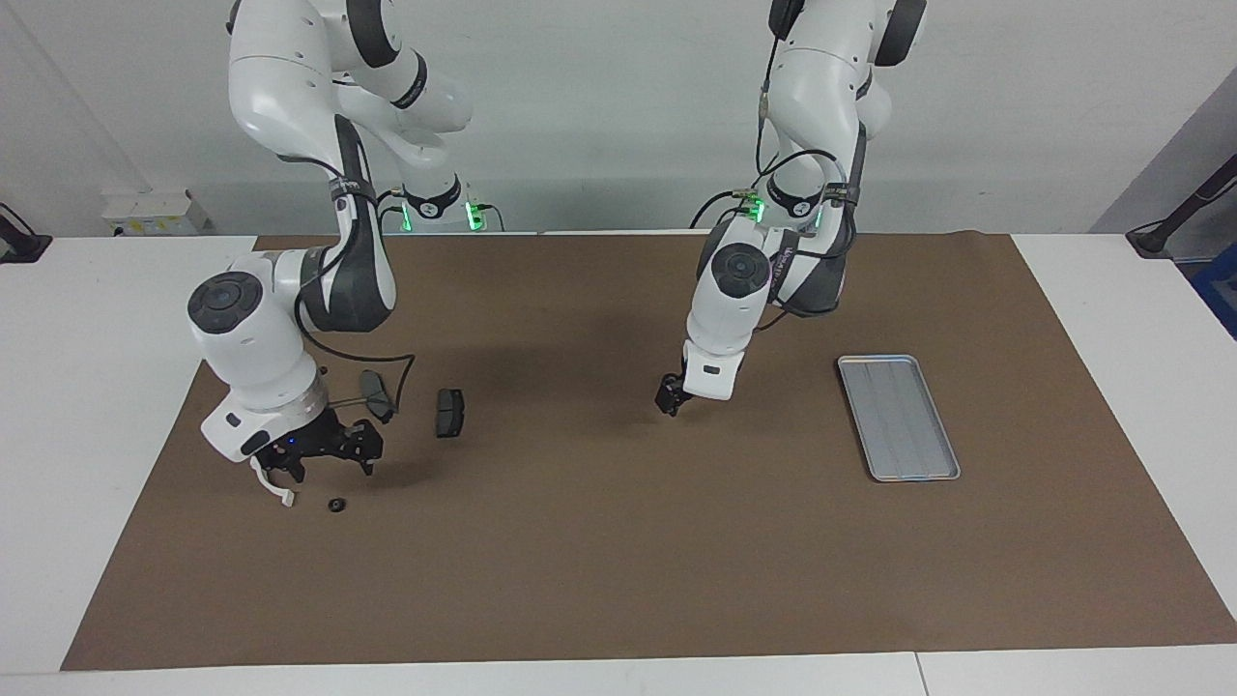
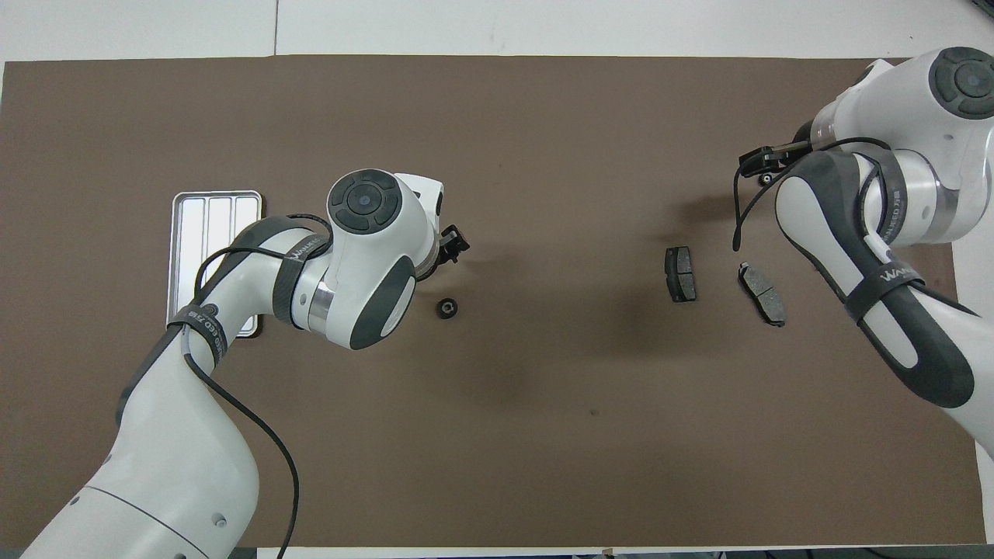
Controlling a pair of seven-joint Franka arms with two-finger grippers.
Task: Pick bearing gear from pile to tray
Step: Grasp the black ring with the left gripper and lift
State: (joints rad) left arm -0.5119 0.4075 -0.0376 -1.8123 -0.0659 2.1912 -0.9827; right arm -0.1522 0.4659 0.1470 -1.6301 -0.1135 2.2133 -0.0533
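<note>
The bearing gear (image 2: 446, 308), a small black round piece, lies on the brown mat near the table's middle. In the facing view my left gripper (image 1: 668, 403) hides it. That gripper (image 2: 456, 246) hangs open and low by the gear, with nothing between its fingers. The silver tray (image 1: 899, 418) lies bare toward the left arm's end, and the left arm partly covers the tray (image 2: 213, 225) in the overhead view. My right gripper (image 1: 331, 472) stands open over the pile, near the white half-ring (image 1: 278, 491). A second small black piece (image 1: 336, 505) lies beside it.
Two dark brake pads (image 1: 450, 413) (image 1: 377, 394) lie on the mat between the right gripper and the table's middle. They also show from above as one pad (image 2: 680, 273) and the other pad (image 2: 762, 293). The mat (image 1: 618, 561) covers most of the white table.
</note>
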